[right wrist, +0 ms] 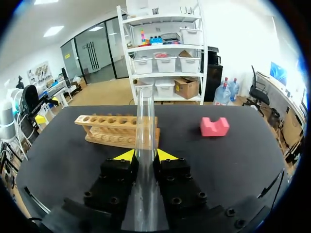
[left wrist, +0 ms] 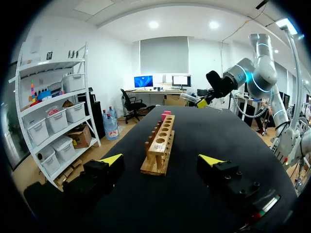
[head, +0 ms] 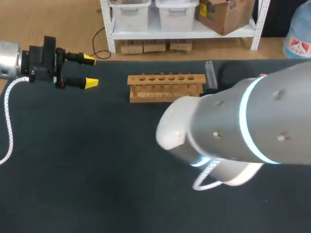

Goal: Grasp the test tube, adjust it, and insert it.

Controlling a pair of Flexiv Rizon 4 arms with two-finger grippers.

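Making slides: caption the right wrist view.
Right gripper shut on clear test tube, wooden rack and pink block ahead.

Nothing on the table carries text, a label or a number that can be read. The wooden test tube rack (head: 165,87) has faint pale marks along its lower front bar in the head view. They are too small to tell whether they are print.
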